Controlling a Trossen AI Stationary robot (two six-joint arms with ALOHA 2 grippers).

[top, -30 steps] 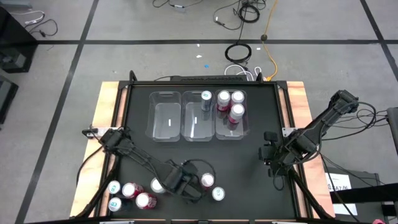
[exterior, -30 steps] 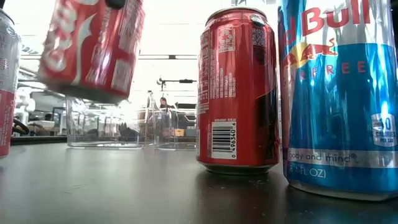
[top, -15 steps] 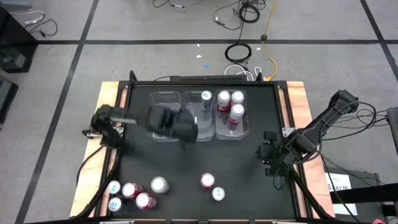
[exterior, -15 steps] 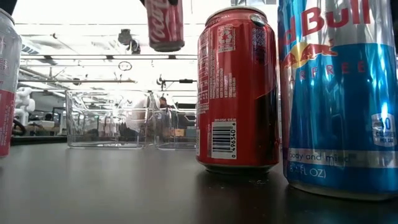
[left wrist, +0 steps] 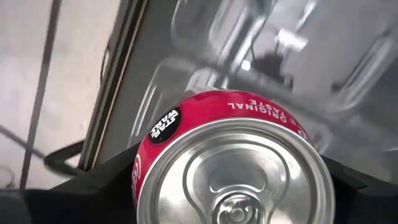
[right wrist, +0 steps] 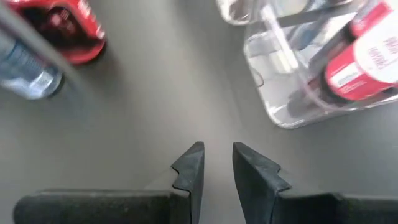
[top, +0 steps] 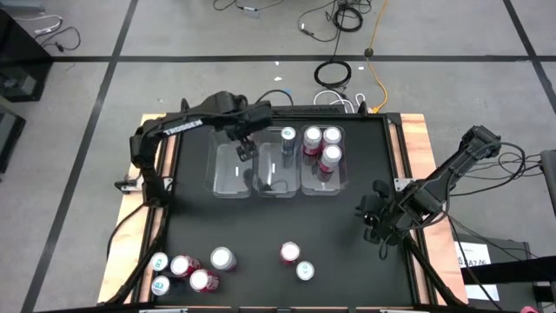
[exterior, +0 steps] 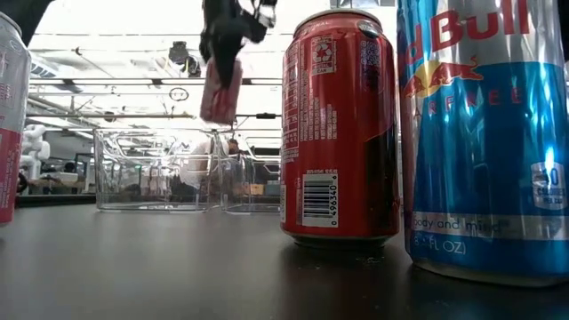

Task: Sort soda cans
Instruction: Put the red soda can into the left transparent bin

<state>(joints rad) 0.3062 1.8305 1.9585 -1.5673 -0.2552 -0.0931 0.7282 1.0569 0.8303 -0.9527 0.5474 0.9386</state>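
My left gripper (top: 247, 139) hangs high over the clear bins at the far side, about where the left bin (top: 228, 169) meets the middle bin (top: 276, 174). It is shut on a red soda can (exterior: 220, 89); the can's silver top (left wrist: 233, 177) fills the left wrist view. The middle bin holds a teal can (top: 287, 139), and the right bin (top: 323, 178) holds three pink-red cans. Several loose cans (top: 204, 280) stand near the front edge. My right gripper (right wrist: 217, 163) waits at the table's right, its fingers a narrow gap apart with nothing between them. My left gripper pinches the red can's side wall (left wrist: 149, 134) just below its top rim, one dark finger (left wrist: 109, 180) on each side. The fingers come from above, pointing down. The can hangs below them, a little tilted, lifted clear above the bins.
A red can (exterior: 338, 129) and a blue can (exterior: 484, 133) stand close to the low camera, with another can (exterior: 11, 124) at the left. Bare black table lies between the bins and the front cans. Wooden strips (top: 143, 143) border the table's sides.
My left gripper has swung up and away from the cans at the near edge to the far side, carrying the red can, and now stands over the bins. The can, tipped at first, now hangs nearly upright. My right gripper has turned a little in place.
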